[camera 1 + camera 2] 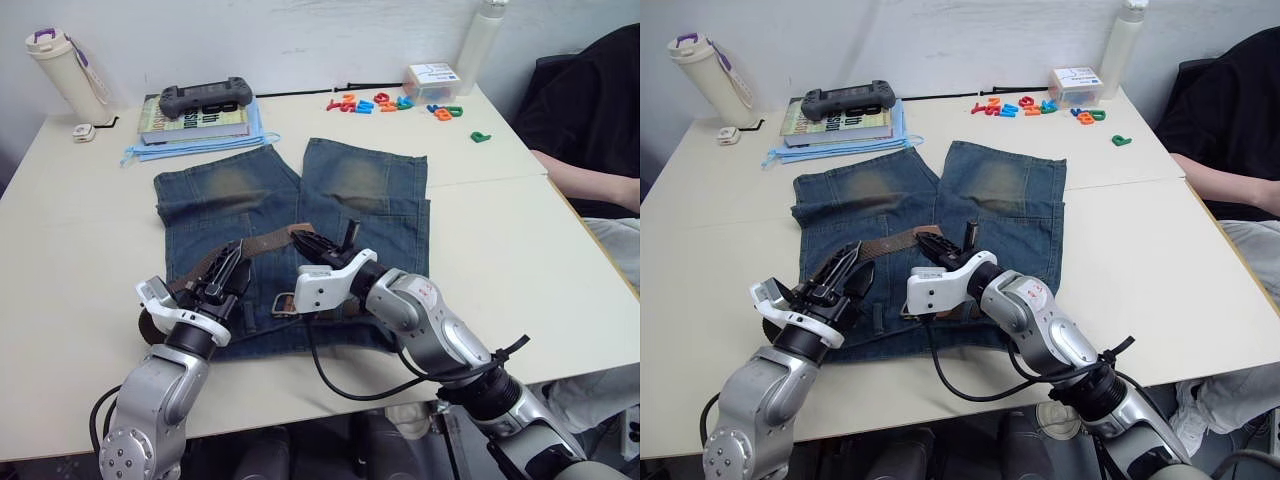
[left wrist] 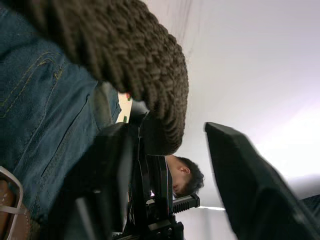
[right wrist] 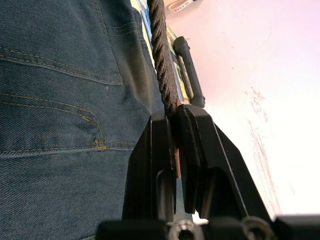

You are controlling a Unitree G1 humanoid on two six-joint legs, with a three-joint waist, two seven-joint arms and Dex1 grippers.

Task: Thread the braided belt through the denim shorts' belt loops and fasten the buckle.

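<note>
Shorts: denim shorts (image 1: 290, 235) lie flat mid-frame on the desk (image 1: 80, 240), waistband toward the robot. Braided belt (image 1: 268, 242) arcs over the waistband between both arms; buckle (image 1: 284, 303) sits on the denim, lower centre, just left of the right arm.

Right eye view: same layout. Left end effector (image 1: 843, 268) has fingers spread, belt draped by them. Right end effector (image 1: 936, 243) is clenched on the strap.

Left wrist view: braid crosses above the parted fingers (image 2: 250, 185), not gripped.

Right wrist view: strap pinched between closed fingers (image 3: 192, 137).

Judgement: feed the strap end low and flat along the waistband, left side pinning denim near the belt loops; loops too small to pick out here.
</note>
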